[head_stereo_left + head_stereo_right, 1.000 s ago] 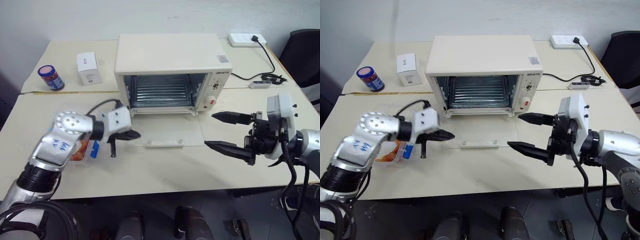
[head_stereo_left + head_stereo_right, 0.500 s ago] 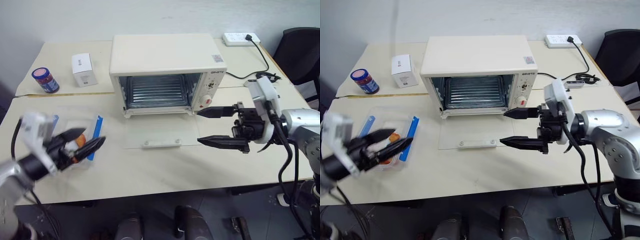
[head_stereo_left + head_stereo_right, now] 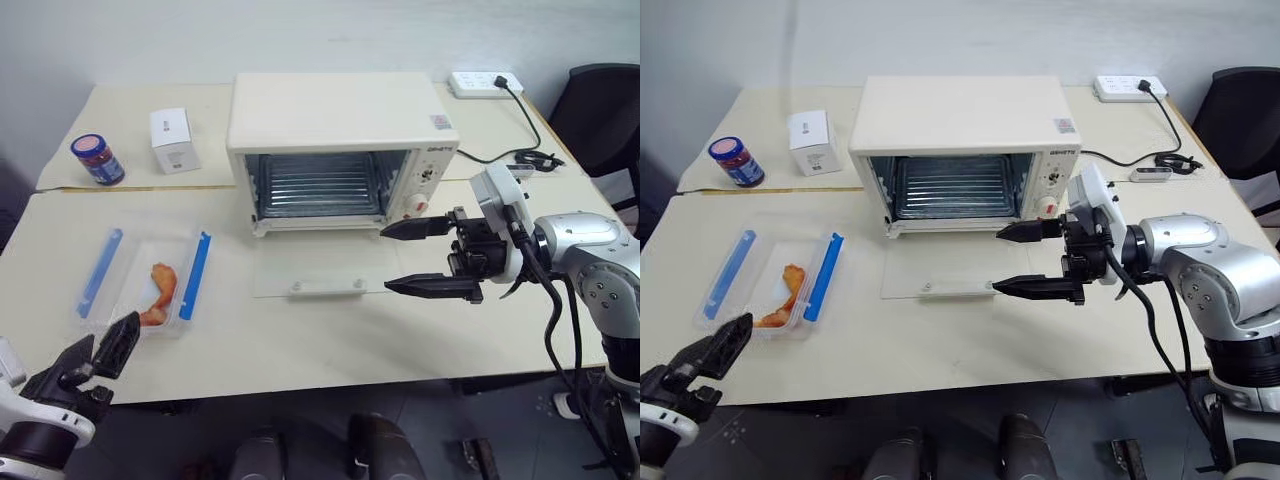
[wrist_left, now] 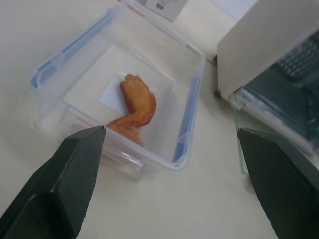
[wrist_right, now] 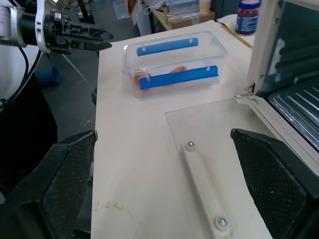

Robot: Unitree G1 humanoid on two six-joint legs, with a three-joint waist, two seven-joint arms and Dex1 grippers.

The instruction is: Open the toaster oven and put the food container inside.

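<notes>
The cream-white toaster oven [image 3: 340,110] stands at the table's middle back. Its glass door [image 3: 325,262] lies flat, open, on the table, the white handle [image 3: 325,287] nearest me, and the wire rack [image 3: 320,183] shows inside. The clear food container [image 3: 145,285] with two blue clips and an orange food piece [image 4: 134,107] rests on the table left of the door. My left gripper [image 3: 95,355] is open at the near-left table edge, short of the container. My right gripper [image 3: 425,257] is open, pointing left, beside the door's right edge.
A small blue jar [image 3: 98,158] and a white carton [image 3: 173,138] stand at the back left. A power strip [image 3: 488,83] with a black cable lies at the back right, with a black chair [image 3: 600,100] beyond the table's right side.
My left gripper has pulled back from beside the door handle to the near-left table edge and opened, uncovering the container. My right gripper has shifted slightly left toward the door.
</notes>
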